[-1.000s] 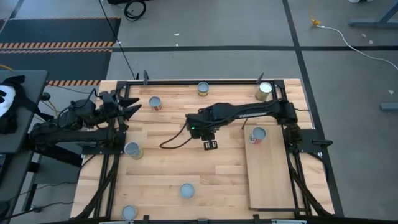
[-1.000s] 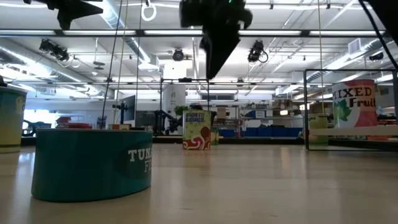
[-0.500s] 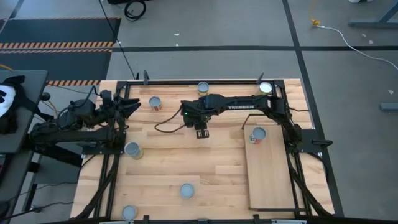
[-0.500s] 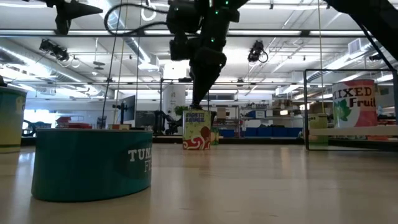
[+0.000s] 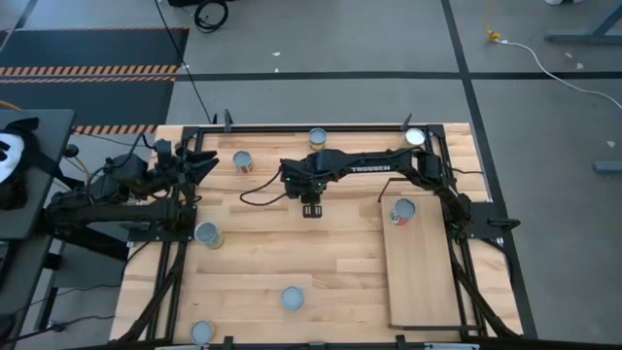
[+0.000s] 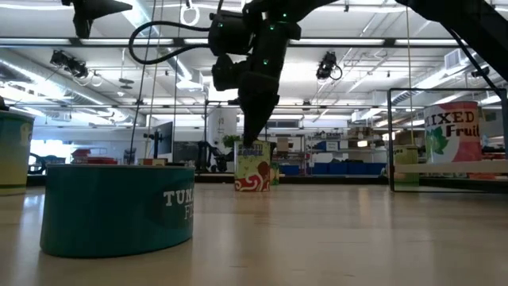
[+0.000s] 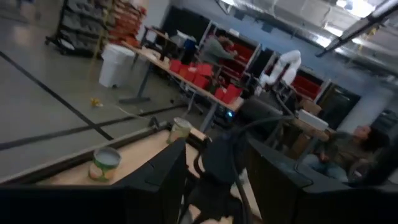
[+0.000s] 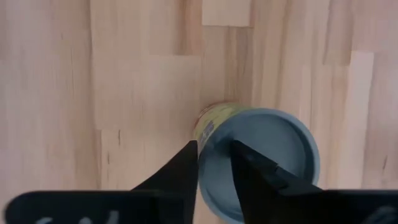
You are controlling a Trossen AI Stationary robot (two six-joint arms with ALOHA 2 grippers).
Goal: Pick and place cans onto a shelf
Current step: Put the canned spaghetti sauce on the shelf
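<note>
Right gripper (image 6: 253, 140): reached out from the right side to the middle of the table (image 5: 340, 258), pointing straight down, tips level with the top of the yellow-and-red can (image 6: 252, 167). From the right wrist its fingers (image 8: 180, 165) stand only a little apart, closing, over one side of this can's silvery lid; the can is wider than the gap. From above, the arm hides this can. Left gripper (image 5: 200, 168): waiting above the left edge near the far left corner, fingers spread, holding nothing. Shelf (image 5: 424, 282): pale board lying along the right edge, running to the near edge. Shelf can (image 5: 401, 211): one, upright on the far end of the board; the level camera shows a "MIXED Fruit" label on it and thin black wire beside it. Far-edge can (image 5: 318, 138): yellowish label, upright at the middle of the far edge, well behind the right gripper. White-topped can (image 5: 415, 137): near the far right corner, off the shelf. Red-labelled can (image 5: 242, 161): towards the far left corner, just beside the left gripper. Left-edge can (image 5: 206, 233): upright near the left edge, midway along it. Teal tuna can (image 5: 292, 297): low and wide, close to the near edge. Corner can (image 5: 201, 332): at the near left corner.
</note>
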